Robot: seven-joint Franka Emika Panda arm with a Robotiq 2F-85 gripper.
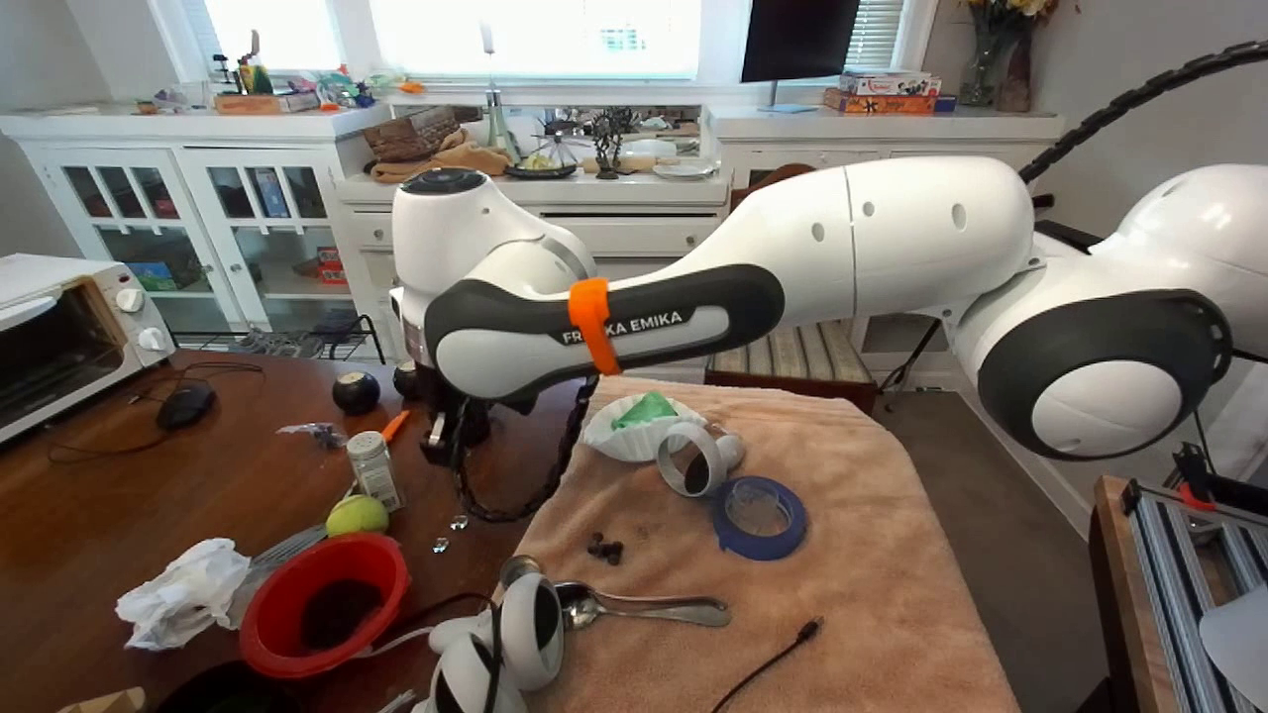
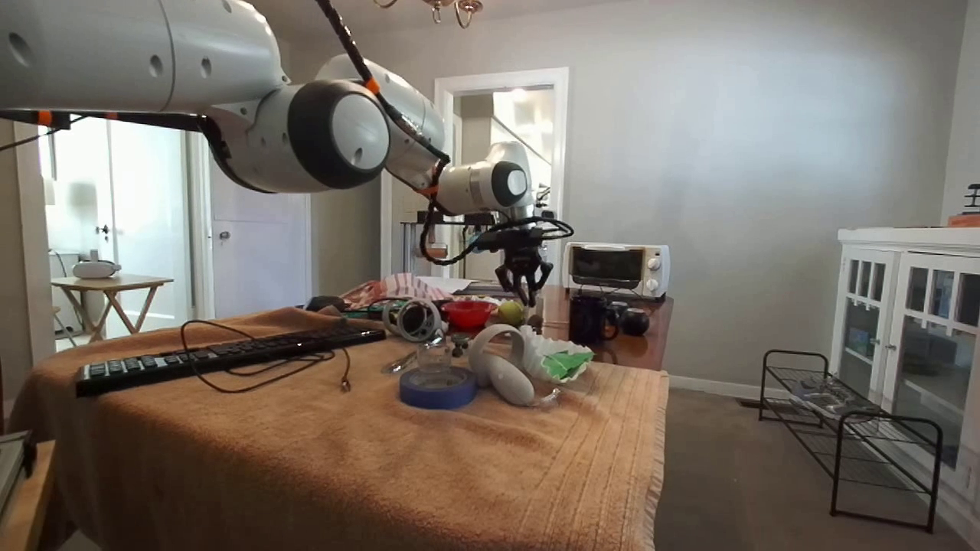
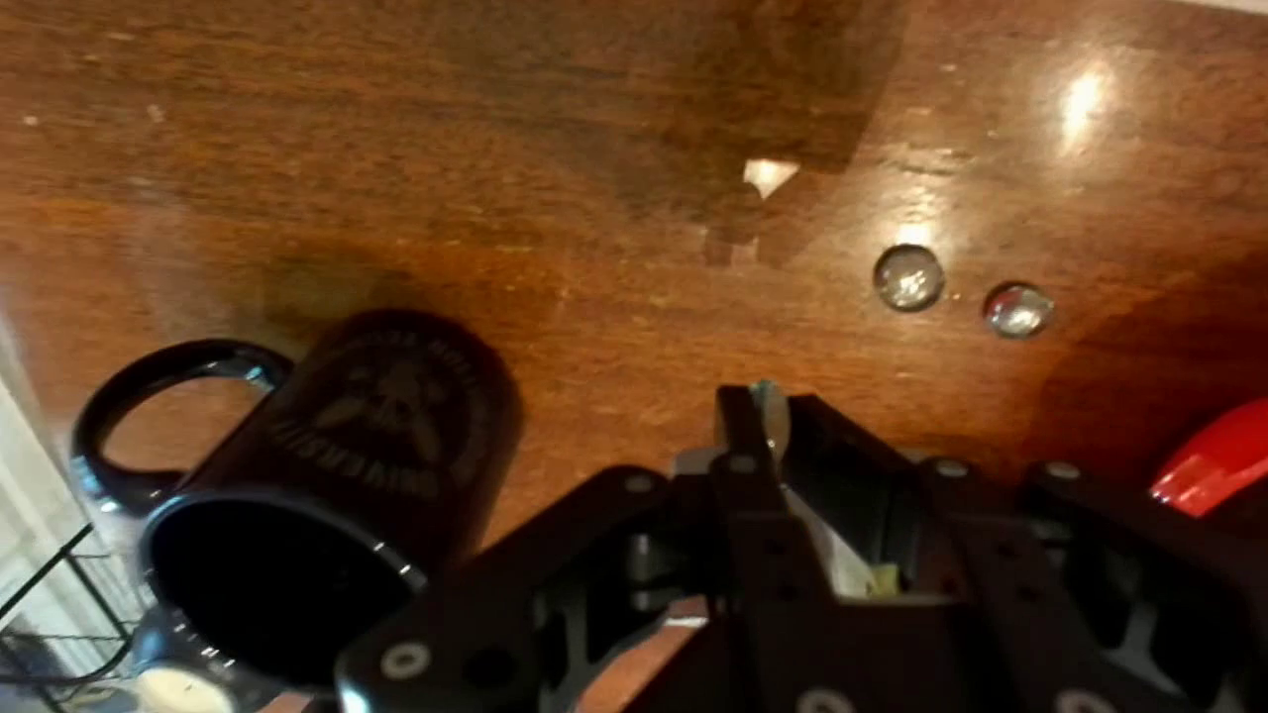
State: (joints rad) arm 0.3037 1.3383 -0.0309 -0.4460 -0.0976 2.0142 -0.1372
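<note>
Pinching a small glassy piece (image 3: pixel 777 426) edge-on, the pincer (image 3: pixel 772 401) hangs over the dark wooden worktop (image 3: pixel 594 257), its jaws nearly together; the fingers (image 3: pixel 838 456) cover part of the piece, so its outline cannot be told. In the wrist view two clear glass gems (image 3: pixel 908 278) lie beyond the tips and to their right, near each other but apart, and a pale chip (image 3: pixel 770 176) lies straight ahead. A wide stretch of the worktop runs from that chip to the black mug (image 3: pixel 396 426) on the pincer's left; the mug stands upright, its handle (image 3: pixel 198 357) turned away from the fingers, and the worktop's edge passes just beyond that handle, with a wire rack (image 2: pixel 837 463) past it. In an exterior view a shaker (image 1: pixel 374 473) stands near the pincer, a tennis ball (image 1: pixel 358 516) just beside the shaker, and a red bowl (image 1: pixel 262 606) next along, so this flank is tight. On the opposite flank a peach towel (image 1: pixel 872 555) starts near the pincer and covers the worktop's end; a paper coffee filter (image 1: pixel 622 448) and a roll of blue tape (image 1: pixel 761 548) rest there, farther off. A black cable (image 2: pixel 438 260) loops out beside and above the pincer.
</note>
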